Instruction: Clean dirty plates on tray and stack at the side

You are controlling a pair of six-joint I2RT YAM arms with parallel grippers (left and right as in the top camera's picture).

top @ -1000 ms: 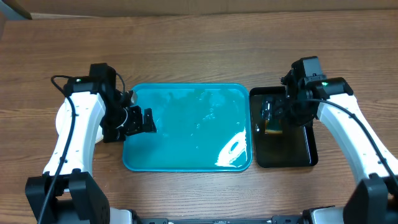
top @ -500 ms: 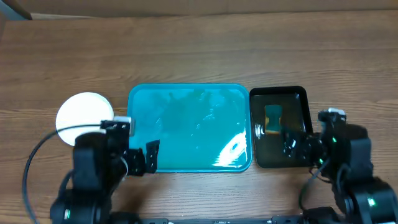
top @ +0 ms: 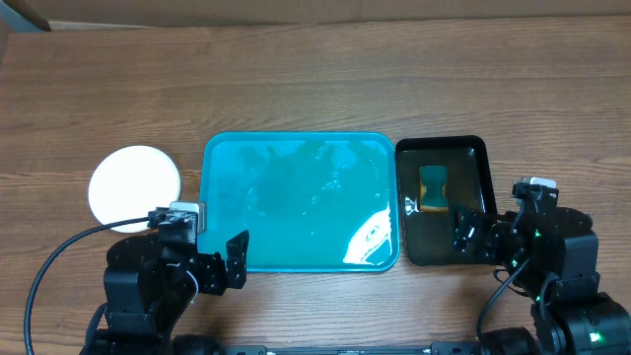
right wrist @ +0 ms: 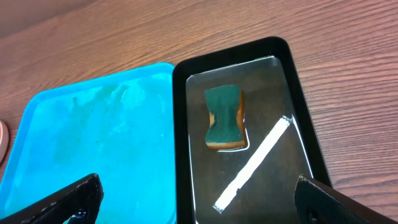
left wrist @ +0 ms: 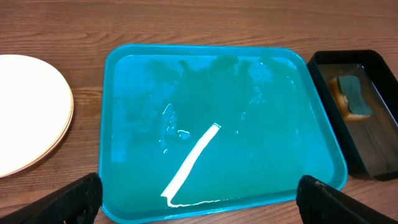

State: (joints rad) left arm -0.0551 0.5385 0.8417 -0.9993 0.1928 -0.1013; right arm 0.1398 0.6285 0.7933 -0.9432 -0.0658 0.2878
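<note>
Both arms pulled back from over the trays. Left gripper [top: 222,258] and right gripper [top: 473,237] gaping wide, holding nothing. Ahead of the left jaws, tray [top: 296,202] bare and wet; plates [top: 134,187] stacked left of it. Sponge [right wrist: 224,117] lying in the black tray [top: 473,148] ahead of the right jaws. Job probably finished.

Your left arm [top: 148,286] sits folded at 7 o'clock of the overhead view, and your right arm [top: 562,266] at 5 o'clock. Left tool [left wrist: 199,202] points toward 12 o'clock, jaws spread wide, gripping nothing. Right tool [right wrist: 199,199] likewise: jaws wide apart, empty.
</note>
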